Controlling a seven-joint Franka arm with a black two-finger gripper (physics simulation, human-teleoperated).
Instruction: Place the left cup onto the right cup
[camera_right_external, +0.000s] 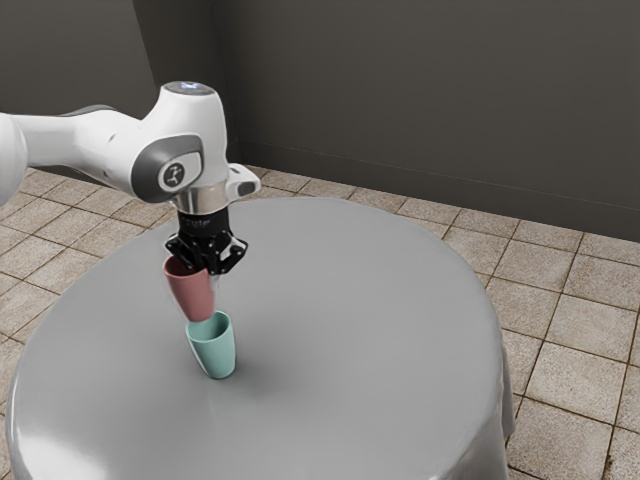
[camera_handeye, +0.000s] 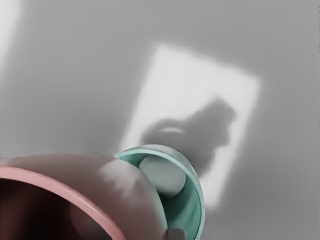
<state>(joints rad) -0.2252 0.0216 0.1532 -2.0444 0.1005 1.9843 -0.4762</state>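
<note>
The hand (camera_right_external: 207, 262) grips the smooth, tapered pink cup (camera_right_external: 190, 292) by its rim over the teal cup (camera_right_external: 213, 347).

We log the upper cup (camera_right_external: 190, 290) tilted under the gripper (camera_right_external: 207, 262), its base at the mouth of the lower cup (camera_right_external: 212, 345), which stands on the table (camera_right_external: 400, 330).
</note>
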